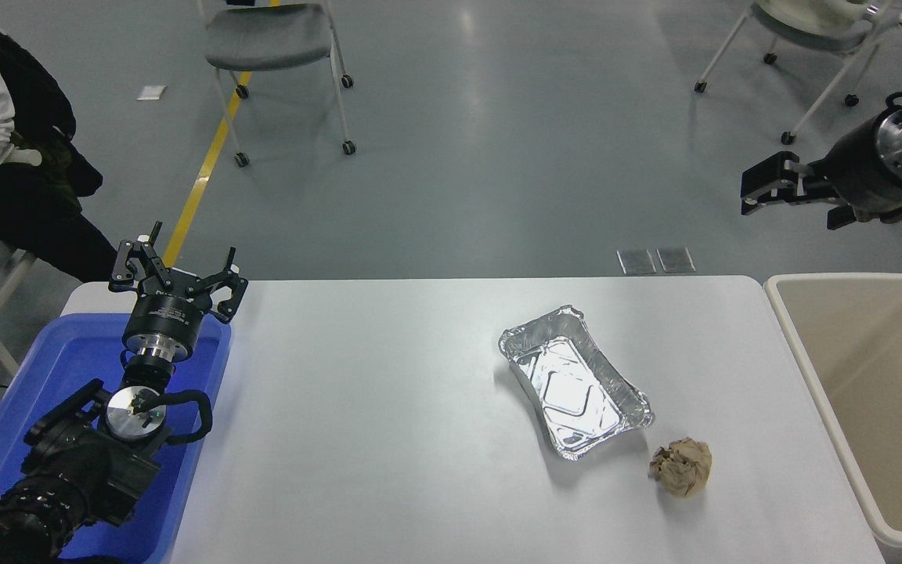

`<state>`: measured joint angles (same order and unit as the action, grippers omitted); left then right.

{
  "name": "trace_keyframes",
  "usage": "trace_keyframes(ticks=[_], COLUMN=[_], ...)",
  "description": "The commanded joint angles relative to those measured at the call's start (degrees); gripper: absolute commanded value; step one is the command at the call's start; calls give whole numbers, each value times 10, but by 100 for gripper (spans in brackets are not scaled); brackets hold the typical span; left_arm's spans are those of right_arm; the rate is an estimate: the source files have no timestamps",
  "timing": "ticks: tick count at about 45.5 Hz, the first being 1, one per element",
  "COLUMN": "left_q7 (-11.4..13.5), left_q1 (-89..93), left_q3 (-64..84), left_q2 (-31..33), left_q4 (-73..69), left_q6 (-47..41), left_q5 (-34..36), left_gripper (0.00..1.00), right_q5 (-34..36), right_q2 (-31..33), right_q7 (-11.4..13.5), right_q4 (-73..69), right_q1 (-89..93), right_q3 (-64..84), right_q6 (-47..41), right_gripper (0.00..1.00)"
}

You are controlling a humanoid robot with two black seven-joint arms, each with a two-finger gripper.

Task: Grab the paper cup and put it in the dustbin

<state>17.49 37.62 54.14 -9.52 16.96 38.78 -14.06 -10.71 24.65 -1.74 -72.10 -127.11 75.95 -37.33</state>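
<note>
Right end effector (empty, fingers apart) held high above the dustbin

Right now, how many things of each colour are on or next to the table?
Silver: 1, the foil tray
Brown: 1, the paper ball
Blue: 1, the blue bin
Cream: 1, the dustbin
Total: 4

A beige dustbin, silver foil tray, brown paper ball, blue bin and white table.
</note>
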Motion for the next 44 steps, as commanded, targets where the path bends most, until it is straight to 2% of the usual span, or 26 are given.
trace_keyframes(ticks=[1, 11, 25, 44], left_q7=[0, 0, 0, 0], left_q1=[0, 0, 0, 0], left_q3=[0, -1, 0, 0], left_q2=[-1, 0, 0, 0], left_q4=[0, 0, 0, 0], left_q6=[0, 0, 0, 0], left_q5=[0, 0, 0, 0], left_gripper=[99, 99, 99, 99], right_q5=[-5, -4, -2, 0], right_q2=[-31, -63, -91, -91], right_q7=[0, 0, 0, 0], right_q4=[-61, -108, -102, -101], right_q1=[-74, -115, -111, -107], right_q3=[19, 4, -39, -38], right_q6=[-77, -77, -77, -77], right_gripper=[100, 100, 100, 100])
